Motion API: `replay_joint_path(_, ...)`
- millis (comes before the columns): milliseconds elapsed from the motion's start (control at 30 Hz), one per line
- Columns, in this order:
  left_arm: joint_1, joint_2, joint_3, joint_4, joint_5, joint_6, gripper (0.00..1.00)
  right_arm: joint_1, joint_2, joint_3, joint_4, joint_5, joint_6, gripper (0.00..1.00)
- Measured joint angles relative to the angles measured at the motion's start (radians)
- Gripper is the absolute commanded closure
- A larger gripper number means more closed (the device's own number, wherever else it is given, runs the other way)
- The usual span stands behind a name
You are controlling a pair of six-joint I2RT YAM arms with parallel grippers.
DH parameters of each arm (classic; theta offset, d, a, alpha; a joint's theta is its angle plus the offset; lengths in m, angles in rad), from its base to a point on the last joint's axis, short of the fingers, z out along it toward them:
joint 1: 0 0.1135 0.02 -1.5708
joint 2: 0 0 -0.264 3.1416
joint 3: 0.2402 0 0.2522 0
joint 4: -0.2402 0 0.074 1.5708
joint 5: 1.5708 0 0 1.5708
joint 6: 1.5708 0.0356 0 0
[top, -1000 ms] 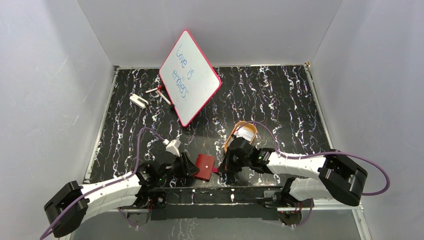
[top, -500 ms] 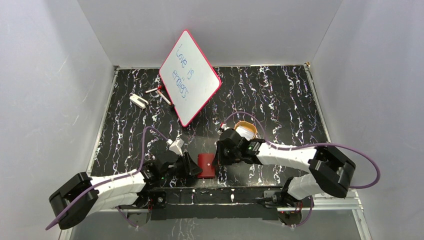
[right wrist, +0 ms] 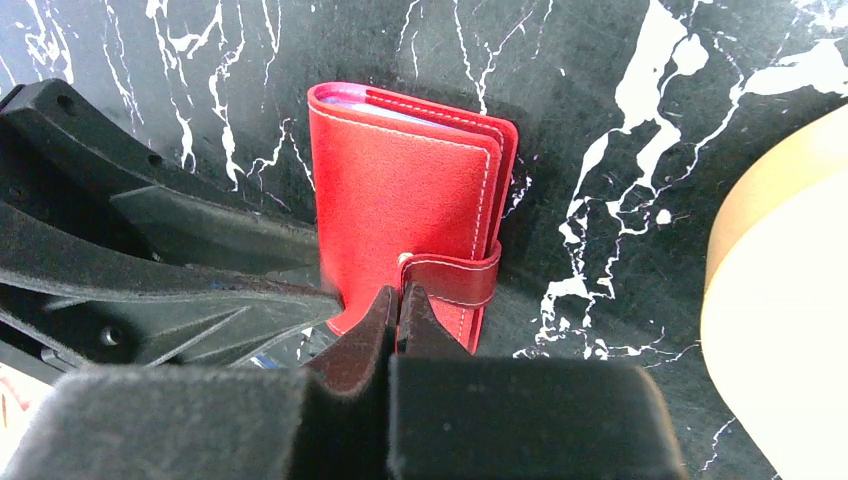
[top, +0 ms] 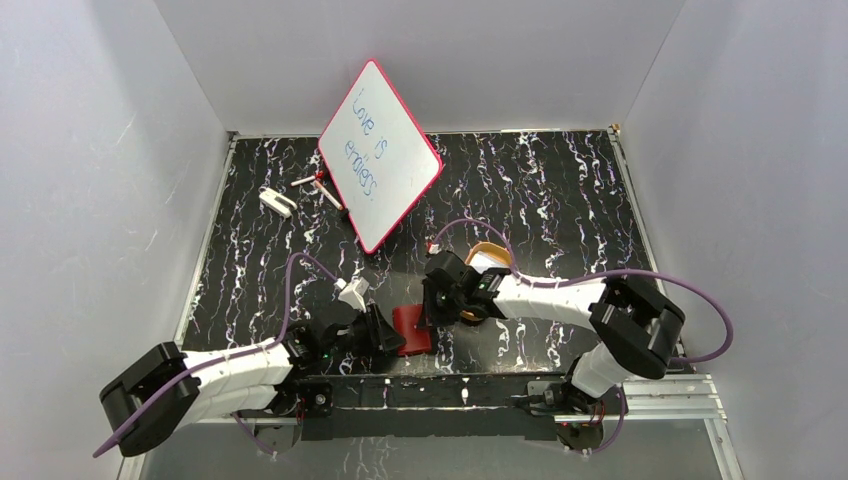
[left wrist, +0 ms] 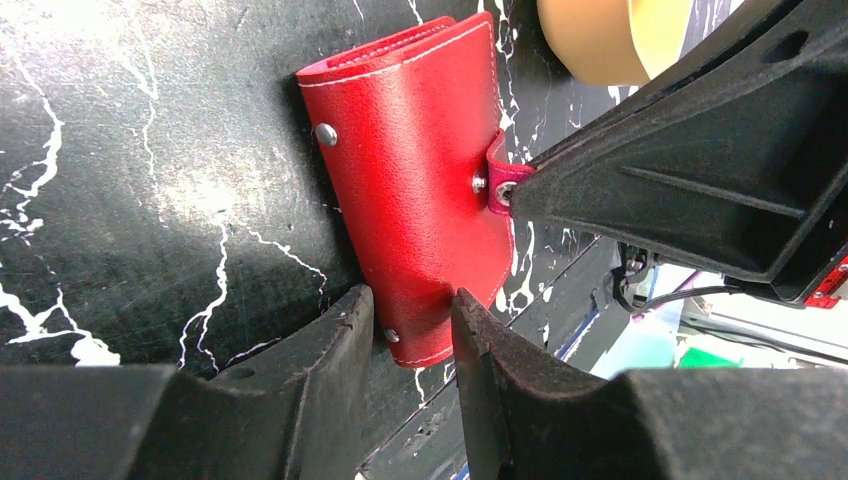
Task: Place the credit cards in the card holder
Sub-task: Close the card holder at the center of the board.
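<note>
The red card holder [top: 412,328] lies folded shut on the black marbled table, between my two grippers. In the left wrist view, my left gripper [left wrist: 412,300] is shut on the near end of the card holder [left wrist: 420,180], one finger pressing on each side. My right gripper [right wrist: 400,292] is shut, its tips pinching the end of the snap tab [right wrist: 450,280] on the card holder [right wrist: 400,200]. A pale patch that looks like the credit cards [top: 486,258] shows inside the tan tray, mostly hidden by my right arm.
The orange-tan oval tray [top: 495,246] sits just right of the right gripper and fills the right edge of the right wrist view, tray [right wrist: 770,160]. A red-framed whiteboard [top: 380,150] leans at the back. Small white and red items [top: 277,200] lie at the back left.
My right arm has swung left and away from me, still holding the tab. The card holder has turned from tilted to nearly square. The left gripper has closed slightly.
</note>
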State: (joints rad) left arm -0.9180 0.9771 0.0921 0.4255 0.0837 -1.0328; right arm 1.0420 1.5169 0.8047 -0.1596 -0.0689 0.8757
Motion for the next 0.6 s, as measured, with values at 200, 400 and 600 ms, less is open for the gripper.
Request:
replay_joint_path(200, 0.000, 0.023, -0.005, 0.032, 0.007, -0.001, 0.71, 0.000, 0.006, 0.019, -0.026, 0.031, 0.000, 1.00)
replay_joint_path(400, 0.000, 0.060, -0.005, 0.066, 0.014, -0.006, 0.73, 0.000, 0.032, 0.047, -0.060, 0.050, -0.005, 1.00)
replay_joint_path(600, 0.000, 0.048, -0.004, 0.051, 0.019, -0.007, 0.73, 0.000, 0.072, 0.122, -0.134, 0.089, -0.045, 1.00)
